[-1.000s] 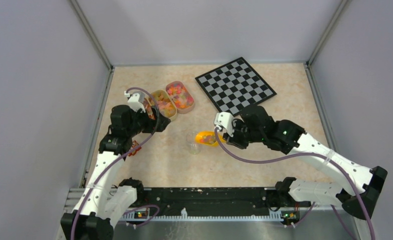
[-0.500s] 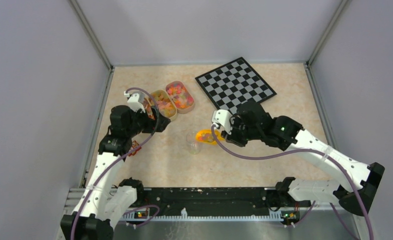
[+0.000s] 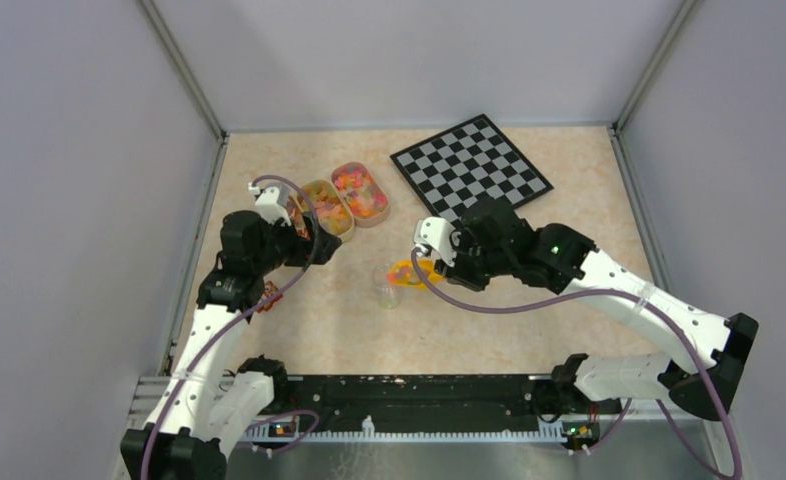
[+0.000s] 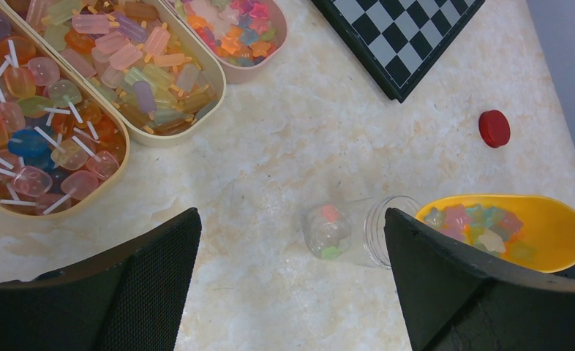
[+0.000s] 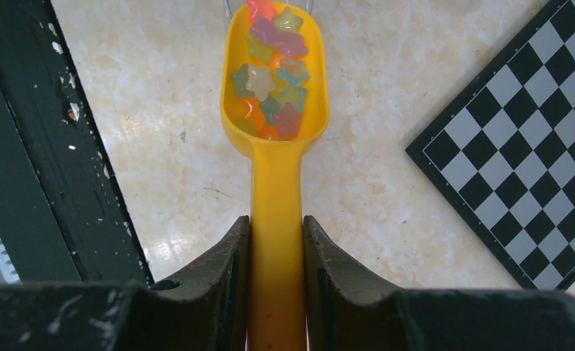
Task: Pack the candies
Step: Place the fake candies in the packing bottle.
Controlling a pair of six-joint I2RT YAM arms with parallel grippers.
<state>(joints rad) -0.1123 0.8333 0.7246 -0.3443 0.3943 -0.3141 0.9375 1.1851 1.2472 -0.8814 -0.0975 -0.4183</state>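
Star-shaped candies (image 5: 273, 73) in mixed colours fill the bowl of a yellow-orange scoop (image 5: 276, 183). My right gripper (image 5: 276, 241) is shut on the scoop's handle. The scoop's tip (image 3: 409, 273) is at the mouth of a small clear jar (image 4: 350, 232), which has no lid on and holds a few candies (image 4: 330, 230). My left gripper (image 4: 292, 285) is open with nothing between its fingers, hovering over the table just left of the jar. In the top view the left gripper (image 3: 304, 240) is beside the candy trays.
A red lid (image 4: 494, 128) lies on the table beyond the scoop. Three oval trays of sweets stand at the back left, the pink one (image 3: 359, 192) rightmost and the beige one (image 3: 327, 207) next to it. A chessboard (image 3: 471, 168) lies at the back right.
My right arm has barely moved the loaded scoop, keeping its tip at the jar's mouth. The left arm has not moved.
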